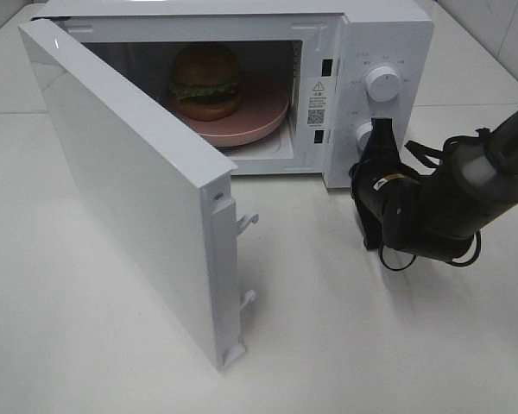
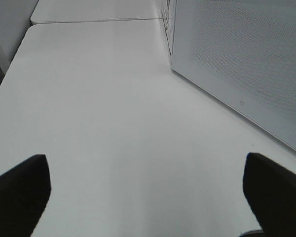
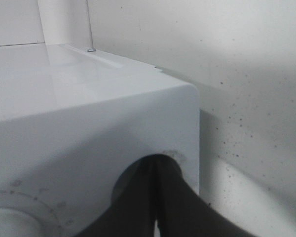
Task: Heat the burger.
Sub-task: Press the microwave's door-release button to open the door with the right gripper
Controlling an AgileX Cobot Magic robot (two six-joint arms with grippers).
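Observation:
The burger (image 1: 205,79), with its brown bun and green lettuce, sits on a round pink plate (image 1: 263,116) inside the white microwave (image 1: 388,34). The microwave door (image 1: 129,181) stands wide open toward the front left. My right gripper (image 1: 382,131) is shut, and its tip is at the lower knob (image 1: 363,134) of the control panel. In the right wrist view the closed fingers (image 3: 155,165) press together against the panel. My left gripper (image 2: 147,197) is open over bare table, with both fingers (image 2: 19,192) wide apart. It is out of the exterior view.
An upper knob (image 1: 382,83) sits above the lower one. The open door's outer face (image 2: 246,59) stands close to my left gripper on its right. The white table (image 1: 328,328) spreads in front of the microwave. A wall lies behind the microwave.

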